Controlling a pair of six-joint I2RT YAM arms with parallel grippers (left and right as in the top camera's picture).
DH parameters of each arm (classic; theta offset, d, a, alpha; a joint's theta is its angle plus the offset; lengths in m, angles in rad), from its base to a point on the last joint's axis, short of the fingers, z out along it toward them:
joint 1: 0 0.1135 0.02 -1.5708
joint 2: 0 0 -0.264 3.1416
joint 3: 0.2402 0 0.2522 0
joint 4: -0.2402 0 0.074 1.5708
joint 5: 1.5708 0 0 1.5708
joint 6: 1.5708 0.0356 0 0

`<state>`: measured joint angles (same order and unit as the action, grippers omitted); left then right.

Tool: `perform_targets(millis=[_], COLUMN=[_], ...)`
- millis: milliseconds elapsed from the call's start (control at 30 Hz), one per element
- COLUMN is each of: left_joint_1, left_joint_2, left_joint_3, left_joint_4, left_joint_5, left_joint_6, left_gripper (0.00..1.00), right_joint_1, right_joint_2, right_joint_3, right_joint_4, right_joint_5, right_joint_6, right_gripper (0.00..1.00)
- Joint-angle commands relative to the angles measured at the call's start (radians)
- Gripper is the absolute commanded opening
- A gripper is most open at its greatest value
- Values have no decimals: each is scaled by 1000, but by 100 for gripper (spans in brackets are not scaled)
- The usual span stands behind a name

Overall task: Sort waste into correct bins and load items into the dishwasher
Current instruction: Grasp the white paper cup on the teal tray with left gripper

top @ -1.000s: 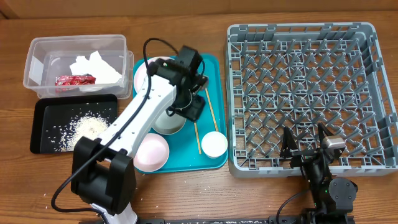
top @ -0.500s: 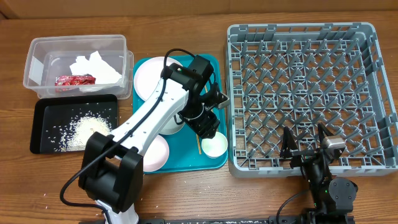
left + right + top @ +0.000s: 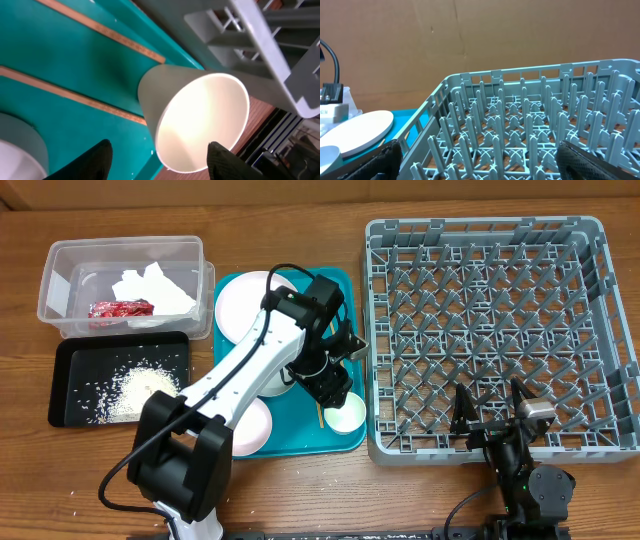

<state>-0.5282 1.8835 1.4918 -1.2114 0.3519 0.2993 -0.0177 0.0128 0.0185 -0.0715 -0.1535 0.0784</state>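
The left gripper (image 3: 331,386) hangs low over the teal tray (image 3: 345,305), its jaws part open and holding nothing. In the left wrist view its two dark fingers (image 3: 95,160) stand on either side of the small white cup (image 3: 200,120), with a gap visible between the left finger and the cup's wall. The cup (image 3: 345,415) sits on the tray's near right corner, mouth open, just beside the edge of the dish rack (image 3: 480,225).

Two thin wooden chopsticks (image 3: 125,42) lie flat on the tray behind the cup, roughly parallel and apart from each other. From overhead the arm hides most of them.

Further along the tray, a white bowl (image 3: 268,383) sits under the arm near the middle. A white plate (image 3: 240,305) lies at the far left corner and a pink plate (image 3: 250,425) at the near left corner.

Left of the tray, the clear tub (image 3: 60,260) holds the red wrapper (image 3: 120,309) and the napkin (image 3: 155,285). The black tray (image 3: 70,370) just in front of it carries the rice scraps (image 3: 135,390).

The right gripper (image 3: 490,415) stands at the near edge of the grey rack, jaws apart and empty, facing across the pegs. The rack holds no dishes. Everything rests on the wooden bench (image 3: 300,200).
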Motion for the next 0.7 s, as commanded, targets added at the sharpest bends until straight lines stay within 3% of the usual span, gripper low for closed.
perform_targets(millis=[0, 567, 667], left_joint_1=[-15, -18, -18], left_joint_2=[10, 10, 10], left_joint_3=[-48, -116, -116], left_joint_4=[8, 66, 113], left_joint_5=[1, -12, -16], left_joint_6=[27, -15, -36], left_gripper=[63, 63, 51], right_joint_1=[6, 6, 6], right_joint_2=[-10, -10, -10], right_joint_3=[-11, -11, -11], right_joint_4=[5, 5, 7], right_joint_5=[-5, -6, -5], right_joint_6=[3, 3, 2], right_gripper=[100, 100, 100])
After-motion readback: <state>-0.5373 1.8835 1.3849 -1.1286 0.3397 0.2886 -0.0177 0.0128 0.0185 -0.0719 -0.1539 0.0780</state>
